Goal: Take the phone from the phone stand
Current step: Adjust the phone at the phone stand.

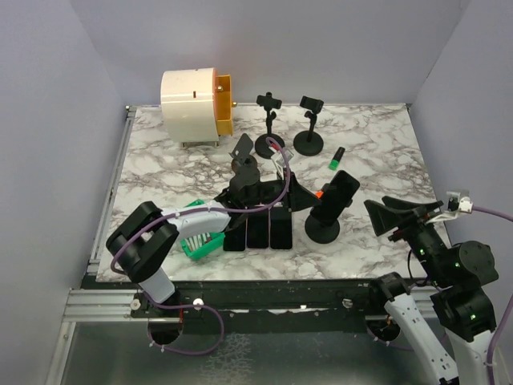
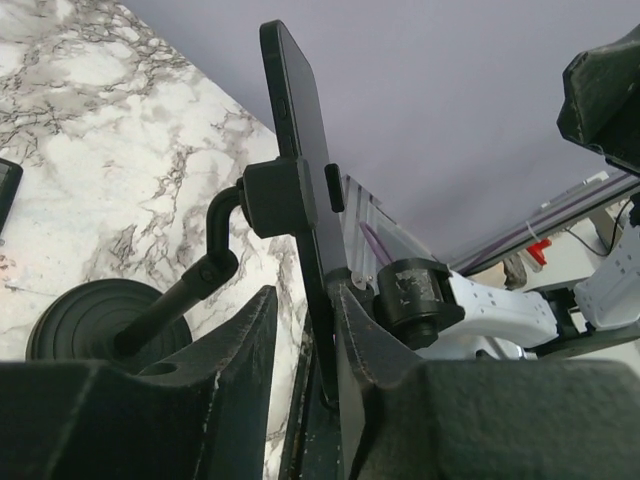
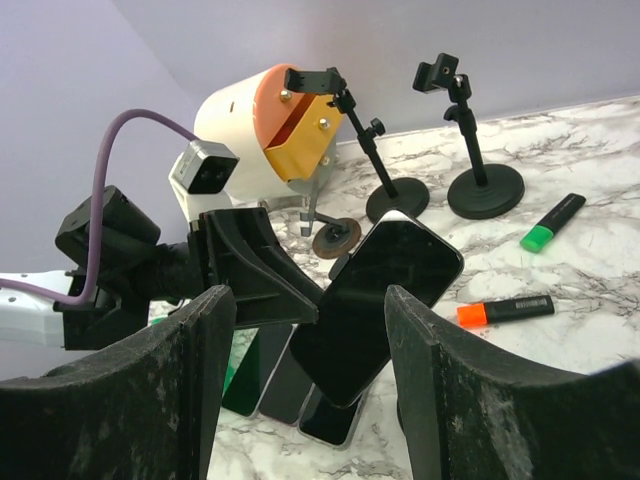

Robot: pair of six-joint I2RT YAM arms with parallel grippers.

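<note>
From the top camera I see the phone [image 1: 340,191] clamped in its phone stand [image 1: 323,231] toward the front of the marble table [image 1: 377,144], a little right of centre, its screen tilted back; the left gripper [image 1: 300,197] sits at the phone's left edge, its arm stretched over three other phones [image 1: 257,233] lying flat side by side, just beside a green basket [image 1: 200,243]; an orange highlighter [image 1: 319,193] peeks out between that gripper and the stand; the right gripper [image 1: 381,218] hangs near the front right of the table, apart from the stand, fingers spread and holding nothing; further back stand two other stands [image 1: 310,124], with a green highlighter [image 1: 337,158] to their right and a white and orange drum [image 1: 196,100] in the far left corner. On the left wrist camera the phone shows edge-on and nearly upright, gripped by the stand's clamp; its lower end sits between my two fingers; one finger looks pressed against it, while a sliver of marble shows on the other side, so I read the jaws as parted around the phone rather than pinching it. On the right wrist camera the fingers are wide apart with nothing in them; beyond them the phone leans in its stand, and the left gripper meets the phone's edge.
</note>
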